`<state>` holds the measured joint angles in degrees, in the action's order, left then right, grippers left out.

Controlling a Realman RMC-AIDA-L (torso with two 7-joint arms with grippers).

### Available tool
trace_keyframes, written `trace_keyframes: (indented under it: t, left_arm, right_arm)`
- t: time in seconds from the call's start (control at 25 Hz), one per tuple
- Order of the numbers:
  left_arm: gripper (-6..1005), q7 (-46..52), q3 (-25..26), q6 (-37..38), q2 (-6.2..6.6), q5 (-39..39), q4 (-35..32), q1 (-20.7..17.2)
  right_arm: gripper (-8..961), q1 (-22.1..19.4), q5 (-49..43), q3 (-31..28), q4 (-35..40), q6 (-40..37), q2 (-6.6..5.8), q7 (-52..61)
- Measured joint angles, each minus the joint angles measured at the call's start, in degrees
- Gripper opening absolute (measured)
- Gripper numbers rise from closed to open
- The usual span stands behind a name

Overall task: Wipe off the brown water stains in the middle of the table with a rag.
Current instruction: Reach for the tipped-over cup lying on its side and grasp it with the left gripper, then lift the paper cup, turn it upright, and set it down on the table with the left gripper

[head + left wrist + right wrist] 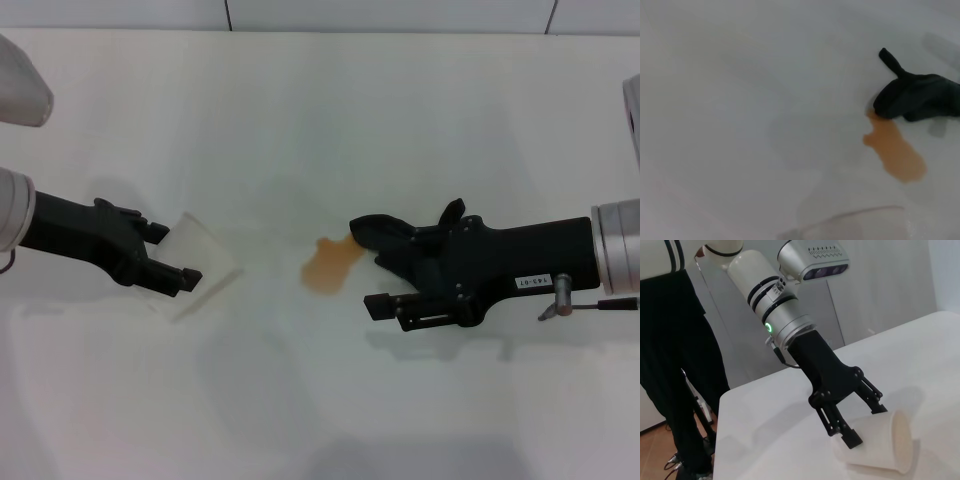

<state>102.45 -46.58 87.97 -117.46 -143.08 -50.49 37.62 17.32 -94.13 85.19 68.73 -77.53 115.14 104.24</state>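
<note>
One arm clearly nearer: right gripper [392, 272], fingers clamped on the rag [385, 240], touching the near edge of the brown water stains [329, 264]. Stain's long axis slanting away across the surface [320, 120] toward the left gripper [172, 255], fingers open around a tipped plastic cup [200, 262].

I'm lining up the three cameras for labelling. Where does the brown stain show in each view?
Head view: the brown water stains lie mid-table, just left of the rag in the right gripper.
Left wrist view: stain at lower right, touching the rag.
Right wrist view: not in it.
Shared landmark: the rag.
</note>
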Motion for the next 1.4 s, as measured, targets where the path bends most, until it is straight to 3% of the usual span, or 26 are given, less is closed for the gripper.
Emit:
trace_keyframes:
  t: [0.88,1.08,1.2,1.4]
  left_arm:
    - [874,-0.2,-0.7,-1.2,-0.04,0.0,0.1,-0.3]
    - [804,-0.2,-0.8,-1.4,-0.07,0.0,-0.1,-0.5]
    - [711,-0.1,-0.8,-1.3,-0.11,0.0,-0.6,-0.5]
    - [594,0.2,-0.5,-1.3,-0.91,0.3,-5.5,-1.6]
  right_arm:
    - [689,-0.1,0.0,0.0,0.3,-0.1,0.0,0.5]
    - [689,-0.1,0.0,0.0,0.4,-0.2,0.0,0.5]
    - [689,-0.1,0.0,0.0,0.4,-0.2,0.0,0.5]
    - [689,-0.1,0.0,-0.1,0.4,-0.2,-0.01,0.5]
